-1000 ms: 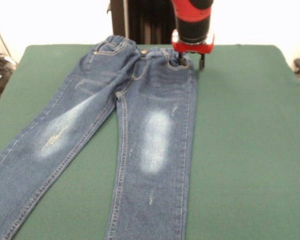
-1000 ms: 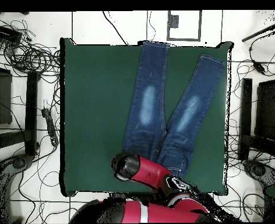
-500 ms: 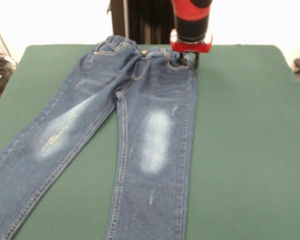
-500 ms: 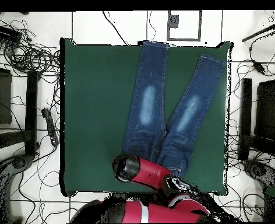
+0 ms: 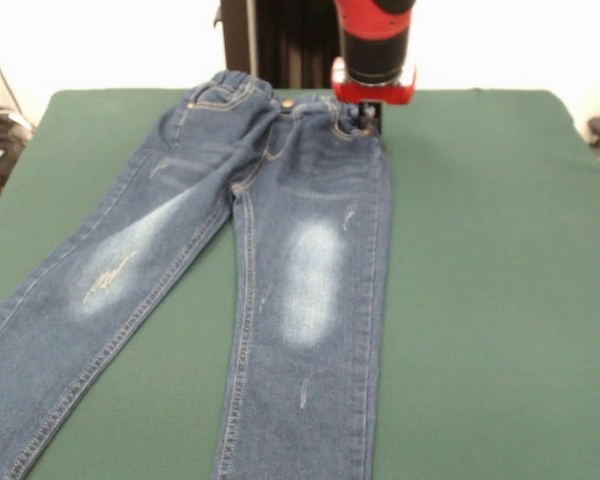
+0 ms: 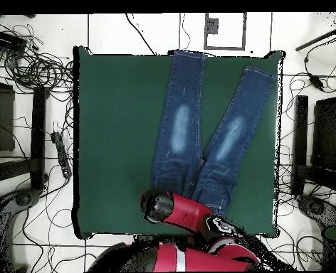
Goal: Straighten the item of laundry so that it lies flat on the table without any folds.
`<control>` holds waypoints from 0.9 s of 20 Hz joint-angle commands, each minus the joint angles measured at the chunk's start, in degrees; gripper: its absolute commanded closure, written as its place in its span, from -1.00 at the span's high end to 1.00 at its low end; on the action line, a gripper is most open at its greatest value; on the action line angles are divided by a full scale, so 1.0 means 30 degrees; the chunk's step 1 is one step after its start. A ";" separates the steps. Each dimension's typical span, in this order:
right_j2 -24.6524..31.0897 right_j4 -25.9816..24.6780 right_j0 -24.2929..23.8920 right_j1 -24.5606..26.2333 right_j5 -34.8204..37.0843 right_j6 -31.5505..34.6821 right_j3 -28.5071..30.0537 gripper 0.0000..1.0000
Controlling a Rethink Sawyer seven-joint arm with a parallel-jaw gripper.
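While cables (image 6: 39,67) ring the table (image 6: 114,128), the hand (image 5: 371,117) covers the jeans' (image 5: 280,250) waistband corner.

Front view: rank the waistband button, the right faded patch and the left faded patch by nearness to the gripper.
From the gripper, at the waistband's right corner:
1. Waistband button, just to its left, far side of the table.
2. Right faded patch, on the leg below it.
3. Left faded patch, on the leg angled toward the left edge.

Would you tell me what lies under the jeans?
Only the green table shows around the jeans. The denim hides whatever is directly beneath.
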 commanded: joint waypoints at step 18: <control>0.1011 0.3061 0.2168 -0.1150 -0.0470 0.6737 0.1234 -1.00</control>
